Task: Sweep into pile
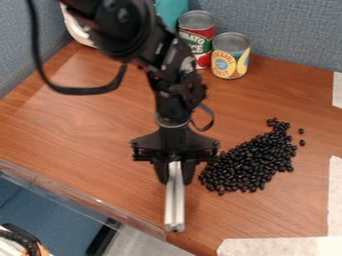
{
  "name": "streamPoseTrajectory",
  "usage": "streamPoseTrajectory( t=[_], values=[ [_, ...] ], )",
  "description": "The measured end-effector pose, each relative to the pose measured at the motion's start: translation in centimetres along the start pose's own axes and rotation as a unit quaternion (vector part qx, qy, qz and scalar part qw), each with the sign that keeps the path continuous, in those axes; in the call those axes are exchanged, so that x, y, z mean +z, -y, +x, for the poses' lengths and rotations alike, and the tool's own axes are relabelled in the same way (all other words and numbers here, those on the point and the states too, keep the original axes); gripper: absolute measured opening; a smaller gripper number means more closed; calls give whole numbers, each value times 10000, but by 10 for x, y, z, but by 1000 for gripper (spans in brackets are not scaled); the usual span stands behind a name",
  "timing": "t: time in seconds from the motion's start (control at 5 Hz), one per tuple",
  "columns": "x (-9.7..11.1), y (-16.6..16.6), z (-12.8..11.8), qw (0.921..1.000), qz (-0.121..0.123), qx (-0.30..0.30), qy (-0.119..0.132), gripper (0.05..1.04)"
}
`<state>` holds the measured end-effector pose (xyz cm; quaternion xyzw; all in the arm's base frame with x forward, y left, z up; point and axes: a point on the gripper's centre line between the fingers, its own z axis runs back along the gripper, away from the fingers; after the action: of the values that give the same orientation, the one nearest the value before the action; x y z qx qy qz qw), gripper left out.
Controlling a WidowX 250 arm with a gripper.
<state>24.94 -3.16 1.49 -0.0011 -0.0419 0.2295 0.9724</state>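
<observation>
Beans crowd together, many partly hidden.

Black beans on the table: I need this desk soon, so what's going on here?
The robot arm has a silver bar clamped in its gripper, seemingly for sweeping the black beans into a pile. The bar is beside them, and most are bunched in one elongated heap, with a couple lying loose.

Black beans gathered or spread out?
Mostly gathered: the beans lie bunched in one long patch, tapering at the back, with a couple loose beside it.
</observation>
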Motion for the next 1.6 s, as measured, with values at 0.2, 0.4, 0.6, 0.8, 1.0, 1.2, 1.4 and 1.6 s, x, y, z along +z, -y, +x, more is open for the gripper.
streamPoseTrajectory(
  t=[0.2, 0.4, 0.6, 0.8, 1.0, 1.2, 1.4, 1.6],
  values=[
    [-6, 7, 8, 9988, 189, 435, -107, 349],
    [-10, 10, 12, 9972, 302, 649, -231, 349],
    [-10, 11, 12, 9965, 310, 731, -243, 349],
    [-16, 15, 9, 9971, 345, 672, -132, 349],
    [-16, 22, 7, 9973, 303, 668, 87, 349],
    [-17, 29, 8, 9967, 217, 751, 220, 349],
    [-17, 37, 14, 9962, 135, 831, 230, 349],
    [-18, 50, 22, 9963, 57, 809, 302, 349]
  ],
)
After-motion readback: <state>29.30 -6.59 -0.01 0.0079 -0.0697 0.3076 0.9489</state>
